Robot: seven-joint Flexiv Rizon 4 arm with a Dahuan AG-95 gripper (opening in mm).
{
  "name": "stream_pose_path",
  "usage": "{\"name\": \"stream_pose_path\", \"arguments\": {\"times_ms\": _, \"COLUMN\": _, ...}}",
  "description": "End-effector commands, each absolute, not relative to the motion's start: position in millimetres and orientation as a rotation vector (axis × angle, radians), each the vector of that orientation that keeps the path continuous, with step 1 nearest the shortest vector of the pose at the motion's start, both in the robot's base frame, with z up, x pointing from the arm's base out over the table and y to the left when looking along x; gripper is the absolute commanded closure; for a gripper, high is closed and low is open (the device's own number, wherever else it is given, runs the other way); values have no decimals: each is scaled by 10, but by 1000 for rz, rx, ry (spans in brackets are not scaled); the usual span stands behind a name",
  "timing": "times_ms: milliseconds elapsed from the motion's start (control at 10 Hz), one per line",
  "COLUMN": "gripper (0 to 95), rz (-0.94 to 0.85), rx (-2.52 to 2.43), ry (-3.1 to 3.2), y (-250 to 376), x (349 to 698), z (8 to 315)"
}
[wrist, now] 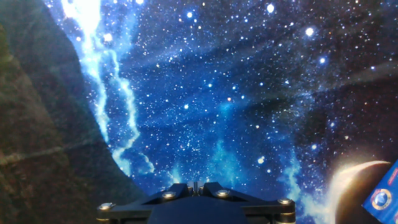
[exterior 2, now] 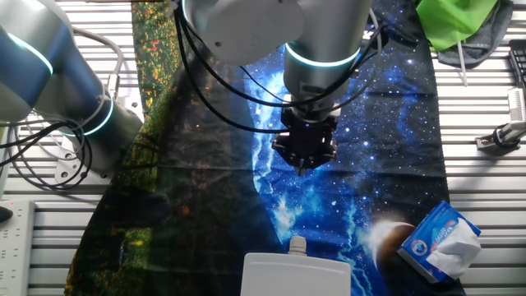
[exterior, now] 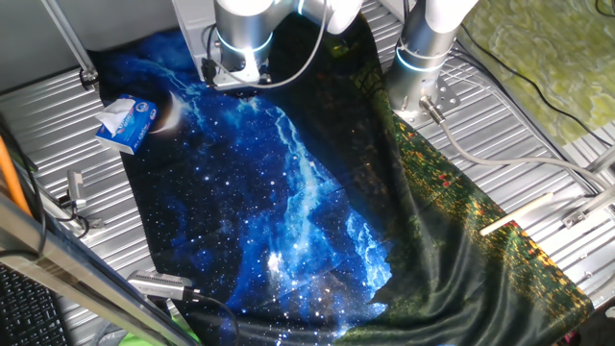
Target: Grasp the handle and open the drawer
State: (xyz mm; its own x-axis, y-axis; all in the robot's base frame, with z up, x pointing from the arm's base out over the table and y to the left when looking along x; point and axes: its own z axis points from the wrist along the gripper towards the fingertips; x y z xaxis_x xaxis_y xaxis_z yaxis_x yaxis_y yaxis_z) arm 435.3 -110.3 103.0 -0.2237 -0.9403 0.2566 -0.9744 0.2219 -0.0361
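Note:
The drawer [exterior 2: 296, 277] is a light-grey box at the bottom edge of the other fixed view, with a small pale handle [exterior 2: 297, 244] sticking out of its front towards the cloth. My gripper [exterior 2: 304, 167] hangs over the blue galaxy cloth, some way short of the handle and not touching it. In one fixed view the gripper [exterior: 237, 85] is at the top, and the arm hides most of the white drawer [exterior: 192, 29] behind it. In the hand view the fingertips [wrist: 196, 185] sit together with nothing between them, and the drawer is out of view.
A blue-and-white tissue pack [exterior 2: 440, 241] lies on the cloth beside the drawer; it also shows in one fixed view [exterior: 126, 122] and at the hand view's edge [wrist: 382, 196]. A second arm [exterior 2: 57, 78] stands at the side. Cables and metal fixtures [exterior: 82, 207] lie on the ribbed table.

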Motion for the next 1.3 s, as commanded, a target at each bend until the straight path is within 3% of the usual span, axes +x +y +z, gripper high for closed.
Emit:
{"name": "stream_pose_path", "arguments": {"times_ms": 100, "gripper": 950, "rz": 265, "rx": 1823, "ry": -2309, "y": -1099, "x": 4359, "z": 1028}}
{"name": "stream_pose_path", "arguments": {"times_ms": 1300, "gripper": 950, "rz": 262, "rx": 1763, "ry": -2295, "y": -1099, "x": 4359, "z": 1028}}
